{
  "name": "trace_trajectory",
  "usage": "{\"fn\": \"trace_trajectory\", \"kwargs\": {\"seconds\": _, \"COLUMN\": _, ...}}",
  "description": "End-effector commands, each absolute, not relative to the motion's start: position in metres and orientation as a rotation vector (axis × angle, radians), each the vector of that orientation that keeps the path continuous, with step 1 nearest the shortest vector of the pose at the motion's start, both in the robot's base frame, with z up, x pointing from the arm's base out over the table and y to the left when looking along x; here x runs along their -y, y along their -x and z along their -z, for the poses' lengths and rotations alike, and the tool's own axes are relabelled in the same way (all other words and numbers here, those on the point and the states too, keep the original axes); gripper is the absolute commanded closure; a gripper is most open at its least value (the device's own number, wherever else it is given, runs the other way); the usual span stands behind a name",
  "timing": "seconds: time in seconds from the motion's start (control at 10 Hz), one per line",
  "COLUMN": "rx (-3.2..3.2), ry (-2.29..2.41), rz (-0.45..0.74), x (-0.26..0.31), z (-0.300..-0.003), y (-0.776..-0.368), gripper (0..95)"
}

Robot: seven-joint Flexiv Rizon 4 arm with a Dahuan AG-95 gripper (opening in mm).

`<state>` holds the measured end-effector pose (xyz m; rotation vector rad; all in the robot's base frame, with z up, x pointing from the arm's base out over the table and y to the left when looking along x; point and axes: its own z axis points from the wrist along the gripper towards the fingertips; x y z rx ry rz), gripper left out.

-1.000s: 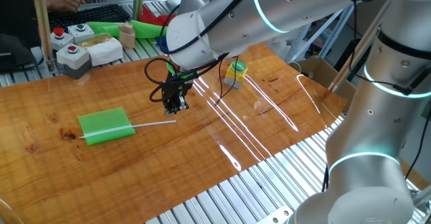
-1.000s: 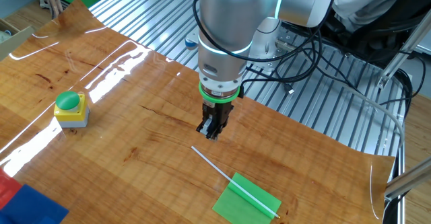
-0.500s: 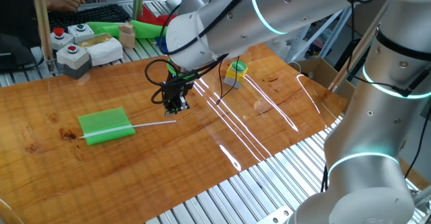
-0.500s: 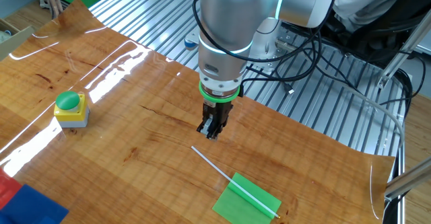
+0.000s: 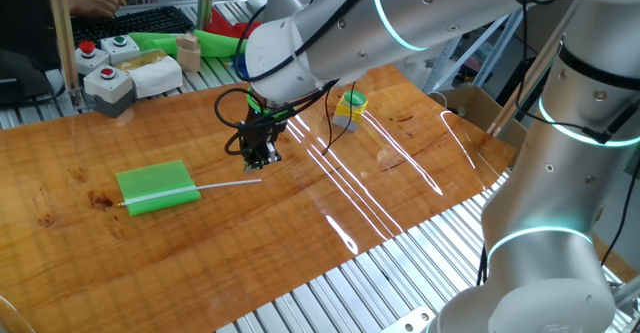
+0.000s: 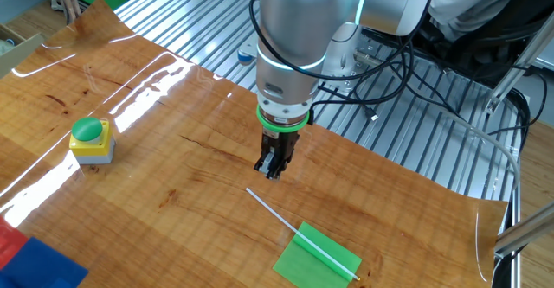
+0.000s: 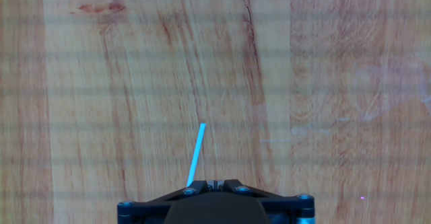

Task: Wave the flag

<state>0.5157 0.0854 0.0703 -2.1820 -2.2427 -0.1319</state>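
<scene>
The flag lies flat on the wooden table. Its green sheet [image 5: 155, 186] is at the left, and its thin white stick [image 5: 228, 183] points right toward my gripper. In the other fixed view the sheet [image 6: 317, 258] is at the bottom and the stick [image 6: 271, 208] runs up-left. My gripper [image 5: 262, 160] points down over the stick near its free end, slightly above the table and apart from the stick [image 6: 270, 170]. In the hand view the stick's end [image 7: 196, 153] shows just ahead of my gripper [image 7: 214, 183]. The jaws are together and hold nothing.
A yellow box with a green button [image 5: 351, 107] stands behind the gripper; it also shows in the other fixed view [image 6: 90, 139]. Grey button boxes [image 5: 107, 83] and green pieces [image 5: 215, 43] sit at the back. Blue and red flat pieces [image 6: 26, 262] lie at one corner.
</scene>
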Motion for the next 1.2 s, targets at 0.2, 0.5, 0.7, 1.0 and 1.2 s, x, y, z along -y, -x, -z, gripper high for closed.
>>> {"fn": "trace_trajectory", "kwargs": {"seconds": 0.2, "rx": 2.262, "ry": 2.16, "rz": 0.12, "x": -0.086, "z": -0.0694, "y": -0.5162, "gripper": 95.0}}
{"fn": "trace_trajectory", "kwargs": {"seconds": 0.5, "rx": 2.239, "ry": 2.146, "rz": 0.094, "x": -0.086, "z": -0.0694, "y": -0.5162, "gripper": 76.0}}
{"fn": "trace_trajectory", "kwargs": {"seconds": 0.7, "rx": 2.186, "ry": 2.158, "rz": 0.04, "x": -0.086, "z": -0.0694, "y": -0.5162, "gripper": 76.0}}
{"fn": "trace_trajectory", "kwargs": {"seconds": 1.0, "rx": 2.139, "ry": 2.194, "rz": 0.053, "x": -0.0863, "z": -0.0686, "y": -0.5165, "gripper": 76.0}}
{"fn": "trace_trajectory", "kwargs": {"seconds": 1.2, "rx": 2.128, "ry": 2.204, "rz": 0.064, "x": -0.0885, "z": -0.0625, "y": -0.5186, "gripper": 76.0}}
